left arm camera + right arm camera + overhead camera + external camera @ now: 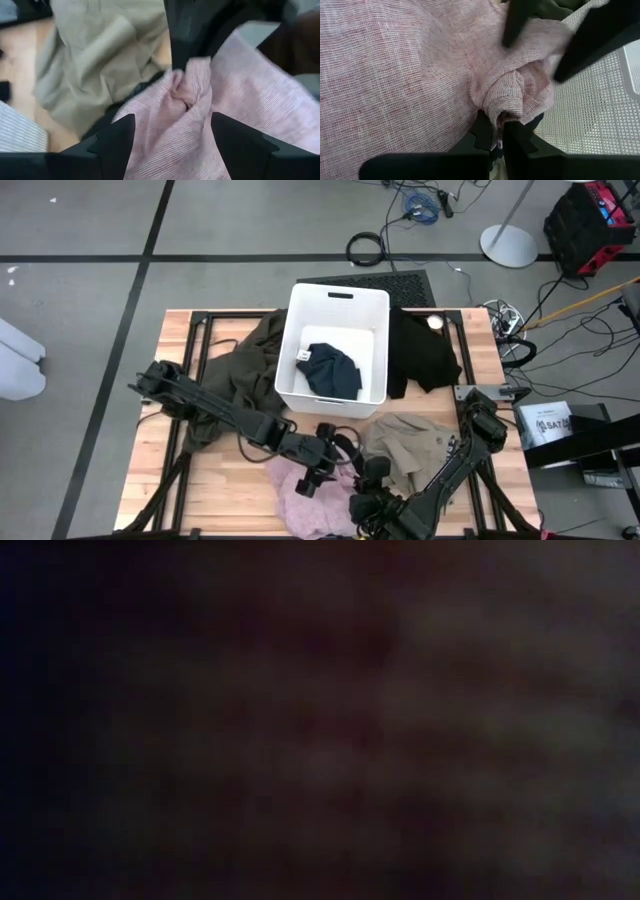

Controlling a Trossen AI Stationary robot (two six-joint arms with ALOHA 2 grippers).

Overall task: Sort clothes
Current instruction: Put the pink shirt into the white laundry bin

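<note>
Right gripper (pixel 492 137) pinches pink garment's (pixel 395 75) bunched edge, jaws closed.

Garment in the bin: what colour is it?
Navy blue garment, lying in the white bin; the high view shows it best.

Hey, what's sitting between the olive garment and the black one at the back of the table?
The white bin, holding a navy garment, sits between the olive garment and the black one, seen in the high view.
</note>
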